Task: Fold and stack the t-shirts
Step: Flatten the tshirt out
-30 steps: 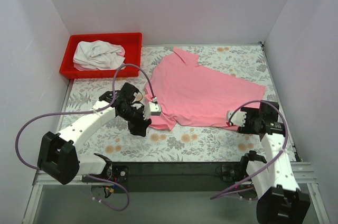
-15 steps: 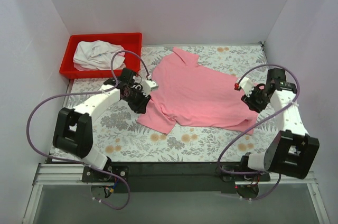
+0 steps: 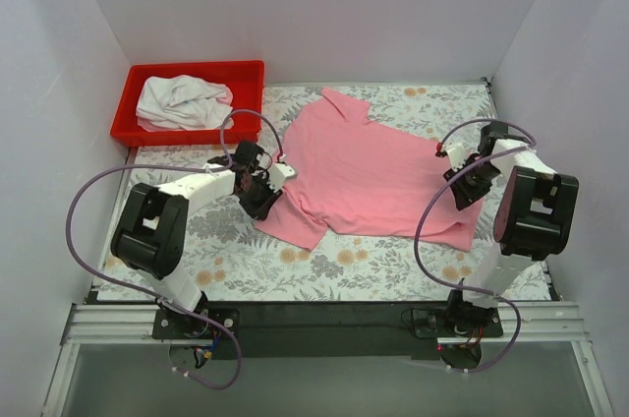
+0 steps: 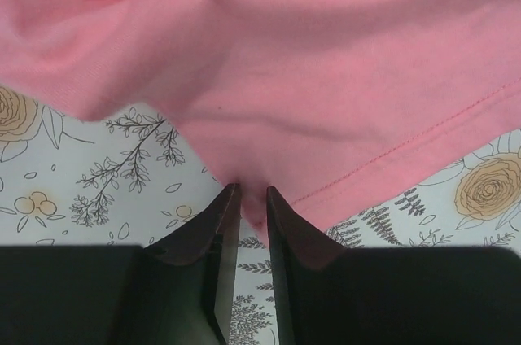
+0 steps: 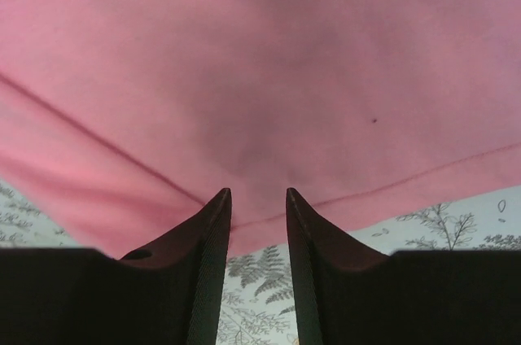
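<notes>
Top view: pink t-shirt (image 3: 373,176) spread mid-frame on the desk (image 3: 324,269); white t-shirt (image 3: 182,102) bunched upper left.
Left wrist: left pincer (image 4: 249,192) clenched on the pink hem.
Right wrist: right pincer (image 5: 258,194) closing on the pink edge.
The shirt's edges are still being straightened; next, both pincers should let go.

You have a red bin (image 3: 167,136) in the far left corner of the worktop (image 3: 324,265), its long side lying along the far edge. The worktop's pale covering is printed with grey leaves and orange-yellow flowers. Plain white walls (image 3: 295,4) close off the far, left and right sides. A black bar (image 3: 324,317) runs along the near edge, with a silver metal rail (image 3: 324,338) just outside it.
</notes>
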`<state>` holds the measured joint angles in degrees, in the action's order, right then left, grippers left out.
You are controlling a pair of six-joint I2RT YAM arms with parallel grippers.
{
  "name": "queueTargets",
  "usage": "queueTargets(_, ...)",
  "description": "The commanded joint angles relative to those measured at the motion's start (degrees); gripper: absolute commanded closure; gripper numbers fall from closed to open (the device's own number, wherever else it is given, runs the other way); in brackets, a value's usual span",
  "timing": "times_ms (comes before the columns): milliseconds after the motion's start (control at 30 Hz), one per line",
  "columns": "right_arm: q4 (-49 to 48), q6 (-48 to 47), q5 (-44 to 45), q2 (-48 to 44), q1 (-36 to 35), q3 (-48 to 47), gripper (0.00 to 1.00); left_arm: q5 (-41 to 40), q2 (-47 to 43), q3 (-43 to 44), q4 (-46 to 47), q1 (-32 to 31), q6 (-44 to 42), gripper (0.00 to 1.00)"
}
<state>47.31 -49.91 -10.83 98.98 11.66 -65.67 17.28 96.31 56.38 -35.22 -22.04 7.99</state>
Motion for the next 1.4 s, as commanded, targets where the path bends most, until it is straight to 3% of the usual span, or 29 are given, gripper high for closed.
queueTargets(0,-4.9,5.3,3.4,4.4,0.3,-4.0,0.61,-4.5,-2.1,-4.8,-1.1,-1.8,-0.5,0.82)
queueTargets(267,-7.8,5.2,7.3,11.0,0.2,-7.6,0.63,-11.7,-10.7,-10.4,-12.0,-5.5,-1.3,0.83)
queueTargets(400,-8.3,6.0,7.7,14.1,0.3,-11.8,0.63,-11.4,-11.9,-9.4,-17.4,-5.5,-2.5,0.83)
queueTargets(567,-9.0,8.0,7.3,21.1,0.0,-20.2,0.63,-2.0,-10.7,0.1,-19.4,-5.5,0.9,0.79)
queueTargets(733,-8.5,8.8,7.3,26.3,-0.4,-30.1,0.61,1.1,-3.4,11.1,-15.1,-5.4,7.2,0.78)
queueTargets(900,-4.8,6.4,4.4,20.1,0.0,-31.7,0.53,4.2,3.6,20.8,-13.3,-5.4,12.3,0.78)
queueTargets(1067,5.1,1.4,0.4,11.5,0.3,-28.9,0.47,4.8,8.0,23.3,-11.0,-5.5,13.5,0.77)
queueTargets(1200,11.3,2.3,1.4,9.3,1.3,-28.6,0.50,4.2,8.9,25.8,-10.5,-5.4,13.9,0.76)
queueTargets(1367,17.3,12.1,-1.6,11.3,5.5,-28.6,0.55,3.1,7.9,24.1,-8.4,-5.4,16.4,0.74)
